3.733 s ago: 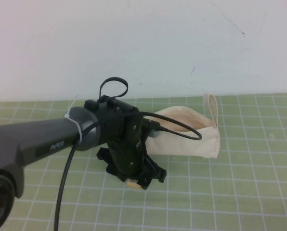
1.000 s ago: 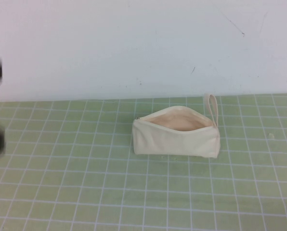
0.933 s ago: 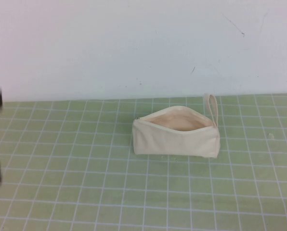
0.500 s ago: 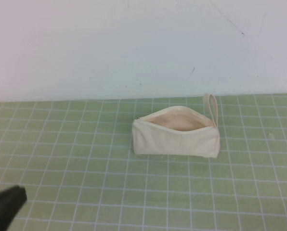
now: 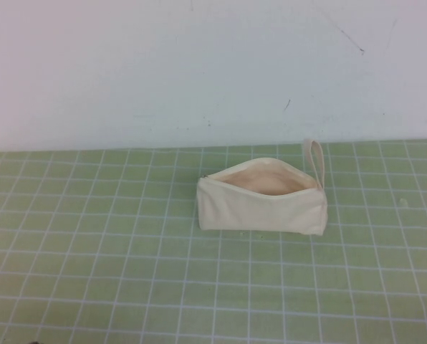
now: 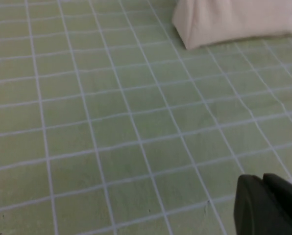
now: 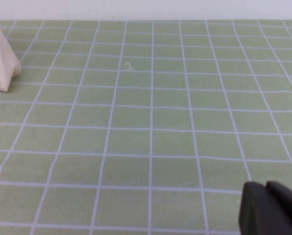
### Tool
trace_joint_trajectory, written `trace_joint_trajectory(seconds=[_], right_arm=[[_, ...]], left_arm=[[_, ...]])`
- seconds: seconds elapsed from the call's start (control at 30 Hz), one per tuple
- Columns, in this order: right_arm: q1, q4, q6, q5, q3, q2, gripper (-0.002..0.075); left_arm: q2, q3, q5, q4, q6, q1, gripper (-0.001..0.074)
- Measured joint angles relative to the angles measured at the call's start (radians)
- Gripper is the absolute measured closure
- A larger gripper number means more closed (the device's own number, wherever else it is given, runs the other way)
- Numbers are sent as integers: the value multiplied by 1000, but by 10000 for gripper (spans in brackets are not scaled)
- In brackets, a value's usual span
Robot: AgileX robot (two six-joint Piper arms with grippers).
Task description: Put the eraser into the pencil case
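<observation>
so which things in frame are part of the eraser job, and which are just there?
Part of the job:
- pencil case, unzipped, mouth open, lying on the mat
- eraser: not visible anywhere on the mat
- left gripper, pulled back, raised over the mat, short of the case
- right gripper, off to the case's side

Just there:
- green grid mat
- white wall

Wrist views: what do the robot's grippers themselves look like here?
Only a corner of each shows. The left gripper is a matte black, rounded block; the right gripper looks the same. No cables or markings show on them. Neither arm appears in the high view.
</observation>
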Motion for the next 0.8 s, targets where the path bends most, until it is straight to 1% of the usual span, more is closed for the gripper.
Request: trace_joint_trajectory(seconds=[0.07,0.17,0.27,0.3,0.37,0.43,0.5,0.63,0.8], right_arm=[[0,0,0,0,0,0,727],[0,0,0,0,0,0,727],[0,0,0,0,0,0,727],[0,0,0,0,0,0,727],[0,0,0,0,0,0,727],[0,0,0,0,0,0,727],[0,0,0,0,0,0,727],[0,0,0,0,0,0,727],[0,0,0,0,0,0,727]], left_arm=[[-53,42,-59,-13,0,55,736],[-141,111,-176,-32,5,165,736],[-229,188,-288,-93,64,287,736],[-256,203,-302,-124,94,325,736],[-307,210,-276,-176,142,384,736],[-335,214,-239,-202,174,424,736],[-343,214,-183,-216,203,449,736],[-343,214,-59,-224,232,455,736],[-343,213,-40,-224,257,456,736]])
